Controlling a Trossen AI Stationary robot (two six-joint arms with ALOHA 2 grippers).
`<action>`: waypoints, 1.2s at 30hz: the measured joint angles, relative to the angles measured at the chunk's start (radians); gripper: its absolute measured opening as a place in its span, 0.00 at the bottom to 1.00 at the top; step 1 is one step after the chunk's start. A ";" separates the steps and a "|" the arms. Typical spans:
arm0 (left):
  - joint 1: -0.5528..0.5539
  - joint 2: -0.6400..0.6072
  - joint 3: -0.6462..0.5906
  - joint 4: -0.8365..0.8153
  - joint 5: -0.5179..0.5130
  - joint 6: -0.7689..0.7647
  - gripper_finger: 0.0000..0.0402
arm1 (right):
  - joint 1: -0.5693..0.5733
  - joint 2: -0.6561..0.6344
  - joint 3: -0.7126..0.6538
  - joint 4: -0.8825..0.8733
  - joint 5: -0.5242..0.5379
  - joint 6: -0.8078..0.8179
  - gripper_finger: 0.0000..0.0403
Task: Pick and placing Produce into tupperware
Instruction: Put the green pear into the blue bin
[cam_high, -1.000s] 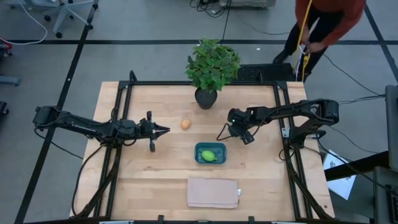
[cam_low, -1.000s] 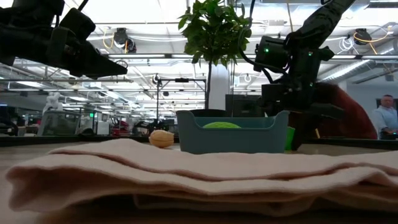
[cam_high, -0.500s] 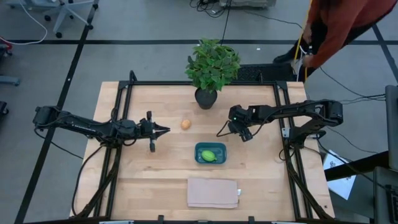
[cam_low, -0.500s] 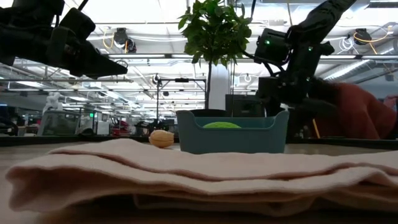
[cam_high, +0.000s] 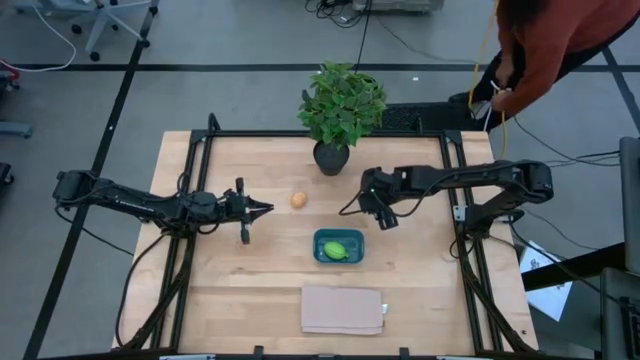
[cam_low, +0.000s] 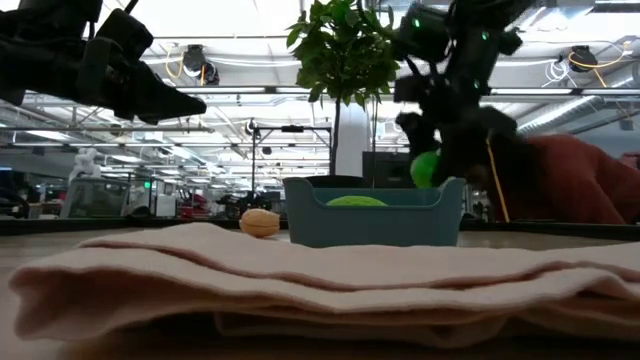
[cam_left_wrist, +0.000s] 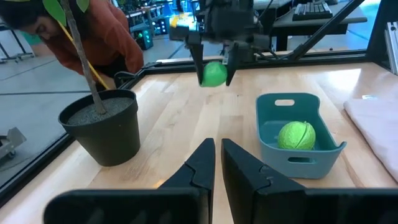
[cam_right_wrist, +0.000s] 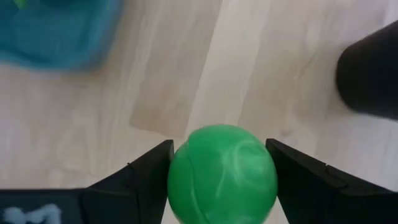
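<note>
High view: the teal tupperware (cam_high: 339, 246) sits on the wooden table (cam_high: 220, 300), holding one yellow-green fruit (cam_high: 338, 250). The tan-orange egg-like piece (cam_high: 298, 200) lies loose on the wood, just ahead of the left gripper (cam_high: 264, 210), whose fingers are drawn close together with nothing between them. The right gripper (cam_high: 348, 207) hangs off to one side of the container, between it and the potted plant (cam_high: 341, 110); what it carries cannot be made out from above. A beige cloth (cam_high: 343, 310) lies near the table's front edge, and a person in a rust-red top (cam_high: 560, 40) bends over beyond the far corner.

Low view: the tupperware (cam_low: 374, 222) stands behind the cloth (cam_low: 300, 280), the yellow-green fruit (cam_low: 356, 201) showing just over its rim. The bright green ball (cam_low: 427, 168) is clamped in the right gripper (cam_low: 432, 165), held in the air level with the rim at the container's side. The egg-like piece (cam_low: 260, 222) rests on the table beside the container.

Left wrist view: the left fingers (cam_left_wrist: 200, 171) stand nearly closed, empty. Beyond their tips the tupperware (cam_left_wrist: 297, 134) holds the fruit (cam_left_wrist: 296, 135) alone; the right gripper (cam_left_wrist: 214, 68) grips the ball (cam_left_wrist: 214, 73) above bare wood beside it. The plant pot (cam_left_wrist: 102, 124) is off to one side.

Right wrist view: the ball (cam_right_wrist: 222, 174) fills the gap between the right fingers (cam_right_wrist: 134, 174), touching both. Past the fingertips lies the container's corner (cam_right_wrist: 59, 31).
</note>
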 joint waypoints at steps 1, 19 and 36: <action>0.000 0.000 0.000 0.000 0.000 0.000 0.08 | 0.007 0.000 0.019 -0.009 0.000 0.008 0.59; 0.000 0.000 0.000 0.005 0.003 -0.004 0.08 | 0.026 -0.204 0.102 -0.055 -0.158 0.223 0.58; 0.000 0.000 0.000 0.007 0.003 -0.004 0.08 | 0.111 -0.540 -0.164 0.247 -0.154 0.454 0.58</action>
